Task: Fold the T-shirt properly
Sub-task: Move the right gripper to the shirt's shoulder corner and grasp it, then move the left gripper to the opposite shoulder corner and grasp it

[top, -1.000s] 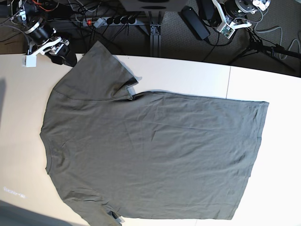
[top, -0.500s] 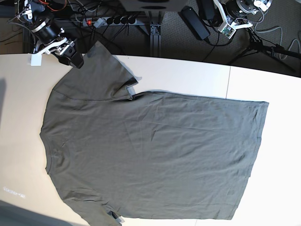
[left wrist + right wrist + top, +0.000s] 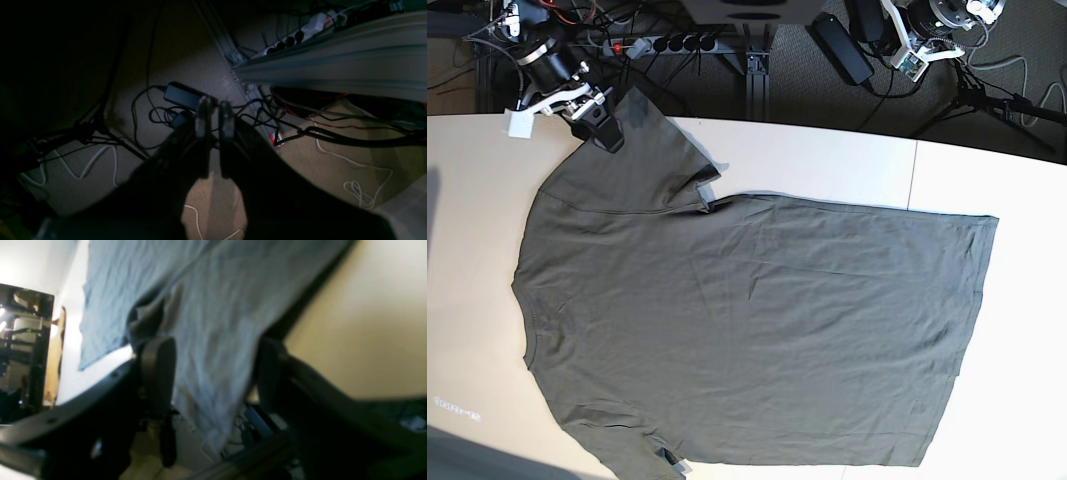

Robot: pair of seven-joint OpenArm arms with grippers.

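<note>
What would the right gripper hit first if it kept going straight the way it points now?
Most likely the T-shirt: its sleeve lies below the open fingers of the right gripper. Depth is unclear, so contact cannot be confirmed.

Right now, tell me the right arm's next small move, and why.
Probably lower the right gripper and close it on the sleeve. Its jaws stand open above the sleeve, short of its tip, and the T-shirt lies flat, unfolded.

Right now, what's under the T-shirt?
The T-shirt lies flat on the pale table, covering most of it. Its far sleeve tip overhangs the edge. Anything beneath stays hidden.
</note>
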